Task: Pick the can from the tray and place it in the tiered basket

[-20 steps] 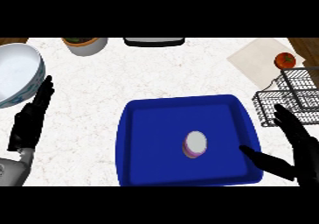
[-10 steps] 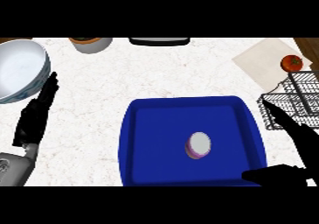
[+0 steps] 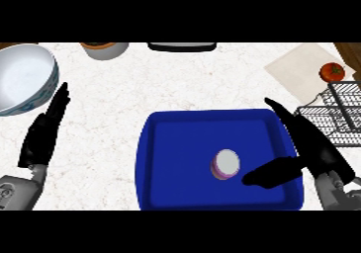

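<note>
A small can [image 3: 225, 163] with a pale lid and purple side stands in the blue tray [image 3: 175, 163], right of its middle. My right hand [image 3: 308, 148] is open over the tray's right rim, fingers straight and pointing away. Its thumb [image 3: 270, 173] reaches left, ending just right of the can without touching it. The black wire tiered basket [image 3: 342, 113] stands at the right edge, partly cut off. My left hand [image 3: 44, 131] rests open at the left, fingers up, well away from the tray.
A large white bowl [image 3: 19, 79] sits at the far left. A potted plant [image 3: 105, 48] and a dark object [image 3: 182, 46] stand along the back edge. A tomato [image 3: 332, 72] lies on a pale cutting board [image 3: 303, 69] at the back right.
My right hand has moved left and forward from beside the tray to over its right rim, thumb now close to the can. The view has shifted slightly. The left hand stays still.
</note>
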You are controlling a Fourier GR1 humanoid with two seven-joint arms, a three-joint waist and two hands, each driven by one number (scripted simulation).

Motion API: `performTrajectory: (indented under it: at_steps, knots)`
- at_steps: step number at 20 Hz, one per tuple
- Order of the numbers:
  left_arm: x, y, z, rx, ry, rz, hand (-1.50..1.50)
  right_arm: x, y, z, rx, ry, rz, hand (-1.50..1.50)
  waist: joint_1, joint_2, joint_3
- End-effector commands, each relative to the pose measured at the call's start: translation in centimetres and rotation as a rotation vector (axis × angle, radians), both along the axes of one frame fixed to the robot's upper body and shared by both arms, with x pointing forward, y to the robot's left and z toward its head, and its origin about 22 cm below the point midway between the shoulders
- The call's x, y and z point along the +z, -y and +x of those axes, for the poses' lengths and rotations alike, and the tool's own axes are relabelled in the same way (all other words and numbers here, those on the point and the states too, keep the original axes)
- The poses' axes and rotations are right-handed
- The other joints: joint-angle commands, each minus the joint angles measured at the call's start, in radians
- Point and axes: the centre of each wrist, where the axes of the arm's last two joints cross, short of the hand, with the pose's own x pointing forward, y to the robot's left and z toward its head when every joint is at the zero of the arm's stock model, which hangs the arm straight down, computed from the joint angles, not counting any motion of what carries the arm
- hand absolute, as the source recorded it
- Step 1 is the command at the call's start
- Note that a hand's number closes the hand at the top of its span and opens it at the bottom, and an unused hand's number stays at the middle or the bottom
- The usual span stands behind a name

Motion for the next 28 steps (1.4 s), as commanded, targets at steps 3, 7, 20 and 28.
performTrajectory:
  at_steps: [3, 7, 20, 28]
  knots:
    - [-1.5, 0.4, 0.0, 0.011, -0.016, 0.001, 0.0, -0.1, -2.8, 1.7, -0.037, -0.189, -0.098, -1.5, -0.009, 0.001, 0.0]
    - [0.9, -1.4, 0.8, 0.021, 0.001, -0.018, 0.0, -1.1, -4.4, 2.6, -0.043, -0.229, -0.124, -1.5, -0.006, 0.0, 0.0]
    - [0.0, -0.4, -1.1, 0.02, 0.001, 0.001, 0.0, -4.2, -4.7, 0.7, -0.014, -0.224, -0.272, -1.5, -0.008, -0.003, 0.001]
    - [-0.9, -0.4, 0.0, 0.013, -0.008, -0.011, 0.0, -6.5, -8.2, -0.5, 0.008, -0.203, -0.299, -1.5, -0.012, 0.0, 0.001]
